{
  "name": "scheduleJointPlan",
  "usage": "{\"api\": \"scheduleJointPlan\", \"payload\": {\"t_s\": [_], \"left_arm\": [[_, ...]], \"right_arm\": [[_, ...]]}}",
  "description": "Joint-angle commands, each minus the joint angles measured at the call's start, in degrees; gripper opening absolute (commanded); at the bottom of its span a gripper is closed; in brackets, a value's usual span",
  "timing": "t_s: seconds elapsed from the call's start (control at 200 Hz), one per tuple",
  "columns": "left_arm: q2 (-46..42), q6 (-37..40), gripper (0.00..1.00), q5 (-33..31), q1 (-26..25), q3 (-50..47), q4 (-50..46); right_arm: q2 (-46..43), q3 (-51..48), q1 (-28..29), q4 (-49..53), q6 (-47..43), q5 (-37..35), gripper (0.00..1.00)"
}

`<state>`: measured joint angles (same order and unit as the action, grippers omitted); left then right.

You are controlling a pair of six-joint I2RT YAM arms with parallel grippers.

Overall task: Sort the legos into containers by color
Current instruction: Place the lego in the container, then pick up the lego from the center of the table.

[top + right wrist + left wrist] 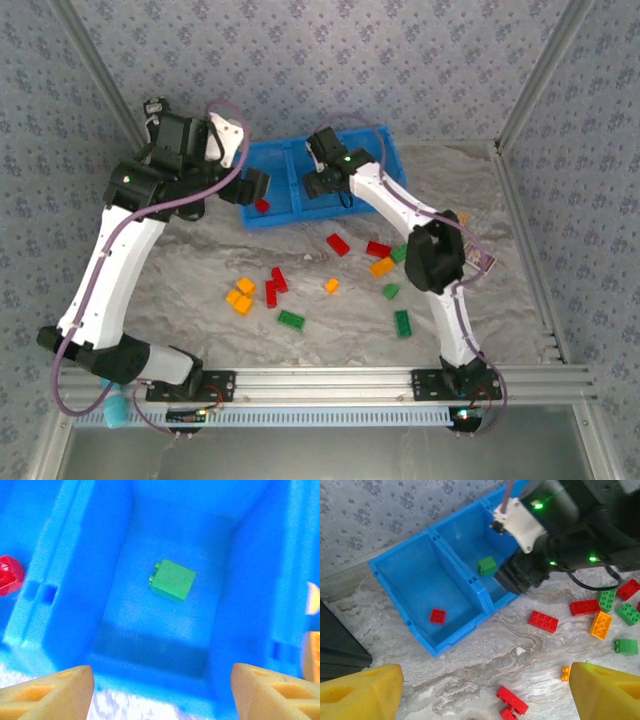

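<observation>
The blue tray (278,165) sat at the far edge of the worktop (330,350), a little left of its middle. The left tool (482,697) hovered by the tray's near-left corner, looking across the left compartment (415,585). Its yellow fingers (360,692) were spread wide apart with nothing between them. One small red brick (438,616) lay on that compartment's floor, toward its near wall.

The right tool (160,695) hung over the middle compartment (165,630), opened a little less wide and gripping nothing. A square green brick (172,581) lay on the floor there, roughly central and clear of every wall. In the left wrist view, the right tool's dark body stood above the near wall of the middle compartment, just beside the green brick.

The loose bricks (378,248) lay scattered on the worktop between the tray and the near edge. Reds, greens and an orange one clustered toward the right edge. Three orange bricks touched each other left of the middle, with two reds close by. Two green ones lay nearest the near edge, well apart.
</observation>
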<state>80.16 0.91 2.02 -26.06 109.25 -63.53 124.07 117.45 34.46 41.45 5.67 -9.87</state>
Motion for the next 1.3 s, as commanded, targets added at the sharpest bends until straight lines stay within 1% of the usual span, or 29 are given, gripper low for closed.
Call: {"api": "scheduleJointPlan", "payload": {"t_s": [0.0,0.09,0.18,0.25,0.305,0.425,0.515,0.6,0.74,0.825,0.905,0.97,1.07,1.145,1.195,1.239,1.294], "left_arm": [[0.87,1.54,0.86,-2.12,-0.3,4.04,-5.0],[2.32,1.62,0.86,-1.58,-0.25,5.02,-5.33],[3.57,1.31,0.86,-0.71,-0.13,6.25,-5.68],[3.61,1.03,0.86,-0.75,-0.12,6.34,-5.32],[3.22,1.26,0.86,-1.4,-0.05,6.24,-5.29],[2.82,1.38,0.86,-2.83,-0.04,6.83,-5.28],[2.97,1.38,0.86,-2.82,-0.13,7.34,-5.25],[2.66,1.58,0.87,-3.03,-0.13,6.48,-4.81],[1.77,2.22,0.88,-3.86,-0.05,5.33,-4.5],[1.31,2.6,0.88,-4.47,-0.13,5.36,-4.42],[1.1,2.88,0.89,-4.96,-0.1,5.14,-4.41],[1.09,3.24,0.89,-5.13,-0.08,4.85,-4.41],[1.07,3.48,0.89,-5.61,-0.06,4.81,-4.32],[0.81,3.65,0.9,-5.66,-0.04,4.4,-4.28],[0.22,3.88,0.9,-5.65,-0.04,3.98,-4.12],[-0.56,4.18,0.91,-6.17,-0.04,3.41,-4.07],[-1.58,4.53,0.91,-7.16,-0.04,2.81,-3.9]], "right_arm": [[-9.97,-7.51,0.9,-2.83,-3.94,0.62,0.73],[-15.52,-16.13,1.98,-4.06,-6.78,2.15,0.74],[-19.04,-23.8,1.91,-4.63,-8.1,4.64,0.75],[-20.33,-28.88,1.31,-6.09,-8.71,7.15,0.77],[-20.33,-31.65,1.56,-6.75,-8.63,6.19,0.77],[-18.5,-34.44,1.6,-6.73,-8.41,5.92,0.77],[-16.78,-35.07,1.31,-9.31,-8.86,6.9,0.78],[-14.37,-34.36,1.2,-9.81,-9.78,7.33,0.8],[-9.6,-32.15,0.46,-8.66,-10.83,10.48,0.8],[-6.87,-30.84,0.0,-7.75,-10.73,11.16,0.8],[-5.01,-29.82,-0.19,-7.26,-10.77,11.73,0.76],[-4.3,-29.89,-0.16,-7.27,-10.77,12.18,0.72],[-4.18,-30.25,-0.09,-7.26,-10.73,12.09,0.59],[-4.74,-30.34,-0.09,-7.27,-10.76,12.57,0.44],[-5.42,-30.09,-0.02,-7.26,-10.77,13.02,0.37],[-6.21,-29.49,0.16,-5.79,-10.65,12.93,0.32],[-6.77,-27.68,0.34,-4.75,-10.68,13.25,0.28]]}}
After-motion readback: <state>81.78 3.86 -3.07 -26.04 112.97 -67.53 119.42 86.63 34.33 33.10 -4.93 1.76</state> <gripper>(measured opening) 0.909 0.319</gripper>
